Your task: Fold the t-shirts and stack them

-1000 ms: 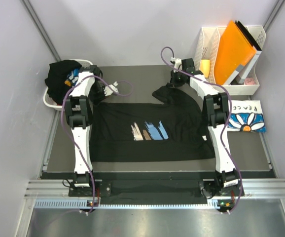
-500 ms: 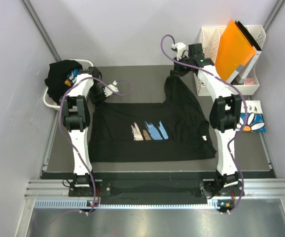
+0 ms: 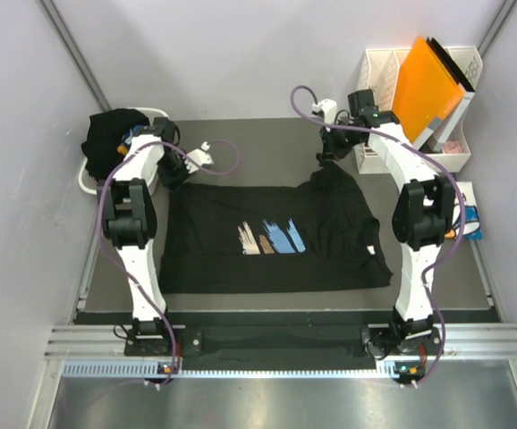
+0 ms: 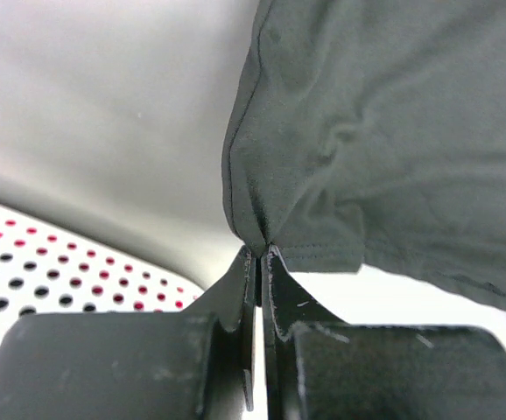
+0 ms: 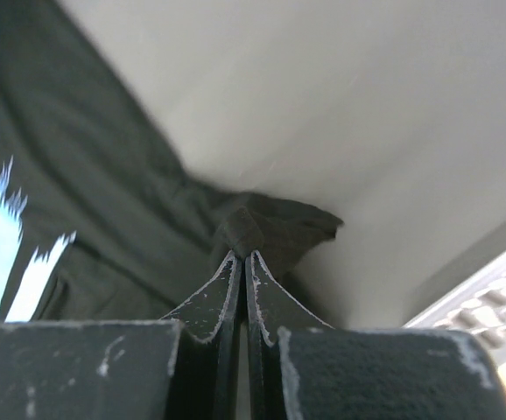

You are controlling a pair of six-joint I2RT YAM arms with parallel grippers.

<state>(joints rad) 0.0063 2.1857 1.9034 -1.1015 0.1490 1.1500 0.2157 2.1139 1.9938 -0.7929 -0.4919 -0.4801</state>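
- We see the printed black t-shirt [image 3: 272, 237] spread on the gray table [image 3: 258, 143], print up.
- The left gripper [image 4: 259, 249] has its 2 fingers pinching the far-left corner of the bottom hem.
- The right gripper [image 5: 241, 254] pinches the far-right sleeve (held above the table).
- More black tees [image 3: 108, 134] are heaped in the white basket [image 3: 87, 183].

Basket [image 3: 87, 182] hems left claw [image 3: 176, 173]; file rack [image 3: 367, 86] hems right claw [image 3: 328, 155].

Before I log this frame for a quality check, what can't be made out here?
Top view: white printed tee, mostly hidden behind the right arm.
Top view: black heap in the laundry basket, garment count unreadable.
Right wrist view: print on the black t-shirt, blurred and cut off at the left edge.
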